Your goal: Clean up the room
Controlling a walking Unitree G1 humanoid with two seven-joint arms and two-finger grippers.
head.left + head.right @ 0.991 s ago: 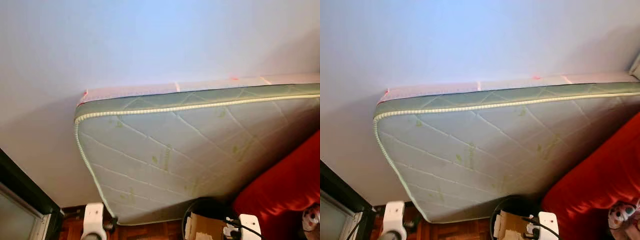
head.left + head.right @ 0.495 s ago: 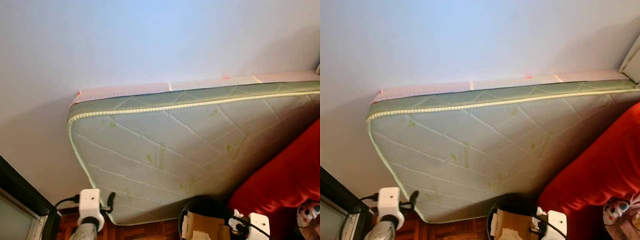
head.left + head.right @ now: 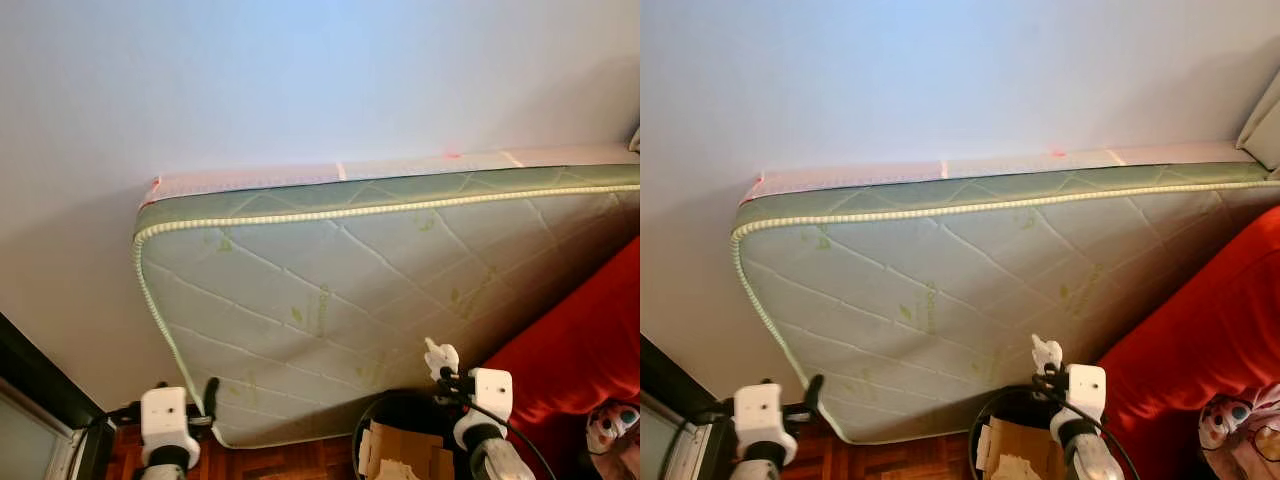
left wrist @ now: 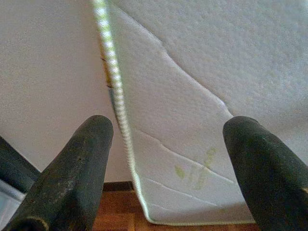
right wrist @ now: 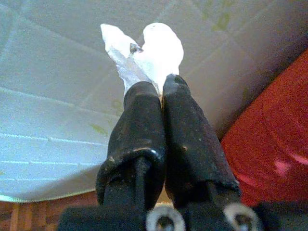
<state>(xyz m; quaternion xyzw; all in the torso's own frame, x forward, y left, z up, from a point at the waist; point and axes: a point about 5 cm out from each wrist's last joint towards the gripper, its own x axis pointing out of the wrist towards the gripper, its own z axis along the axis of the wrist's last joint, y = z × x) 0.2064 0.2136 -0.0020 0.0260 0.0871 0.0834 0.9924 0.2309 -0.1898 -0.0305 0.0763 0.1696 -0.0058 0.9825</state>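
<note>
Left gripper (image 4: 166, 163) is raised low at the left, near the bottom corner of the mattress (image 3: 350, 290); its two black fingers (image 4: 72, 173) stand wide apart with nothing between them. The mattress, pale green and quilted with a beaded edge, leans on its side against the white wall (image 3: 300, 80), its lower corner resting by the wooden floor (image 3: 290, 462). Below its middle stands a dark round bin (image 3: 400, 415) with brown cardboard (image 3: 400, 455) in it. Right gripper (image 5: 154, 91) is held up above the bin in front of the mattress face; its fingers are pressed together on a crumpled white tissue (image 5: 149, 50), which sticks out past the tips. To the right lies a red cover (image 3: 580, 350), with a small soft toy (image 3: 1240, 425) at its lower edge.
</note>
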